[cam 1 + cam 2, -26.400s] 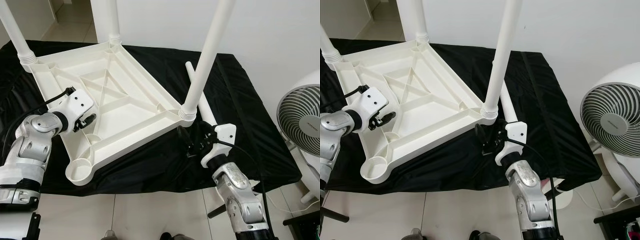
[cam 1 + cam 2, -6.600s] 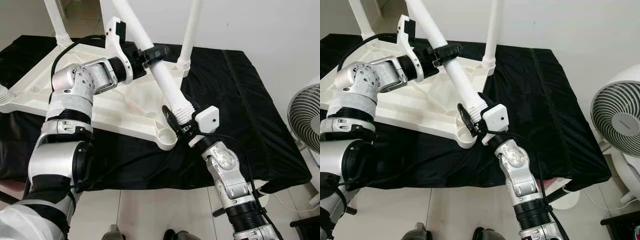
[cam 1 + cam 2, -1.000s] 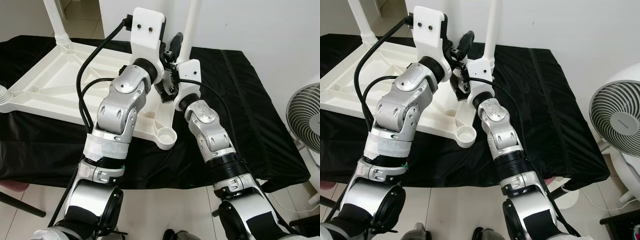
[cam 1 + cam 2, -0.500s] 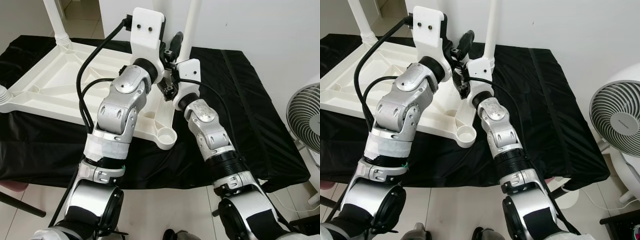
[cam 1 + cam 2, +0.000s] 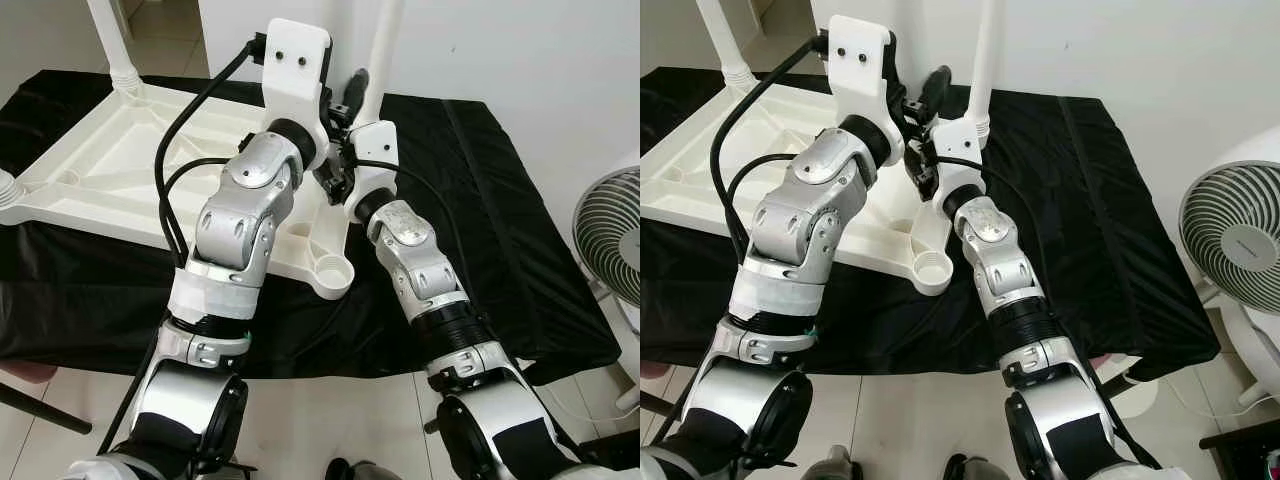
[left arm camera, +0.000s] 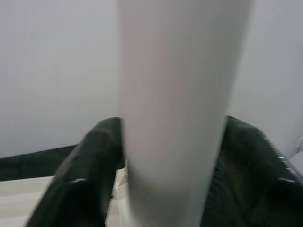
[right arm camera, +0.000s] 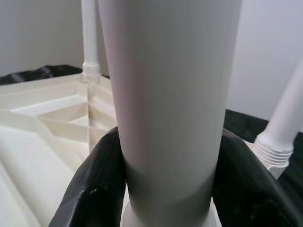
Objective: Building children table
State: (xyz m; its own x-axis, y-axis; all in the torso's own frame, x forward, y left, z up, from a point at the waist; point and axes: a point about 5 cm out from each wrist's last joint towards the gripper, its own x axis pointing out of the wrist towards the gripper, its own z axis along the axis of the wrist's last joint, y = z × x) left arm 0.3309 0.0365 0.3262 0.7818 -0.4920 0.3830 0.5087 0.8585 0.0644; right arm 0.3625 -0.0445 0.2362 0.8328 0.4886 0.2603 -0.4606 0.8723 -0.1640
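Note:
The white children's table top lies upside down on the black cloth. White legs stand at its far left corner and far right corner. The near corner socket shows an open round mouth. My left gripper and right gripper are both shut on another white leg, its black fingers pressed on either side. From the head camera the two grippers meet above the table's near right part: left higher, right lower. My arms hide most of that leg.
The black cloth covers a low surface that ends near my feet. A white standing fan is at the right, close to the cloth's edge. White wall behind; tiled floor in front.
Several seconds ago the leg leaned, with my left gripper high on it. Now both grippers are bunched close together on it. Over the last second they have barely shifted.

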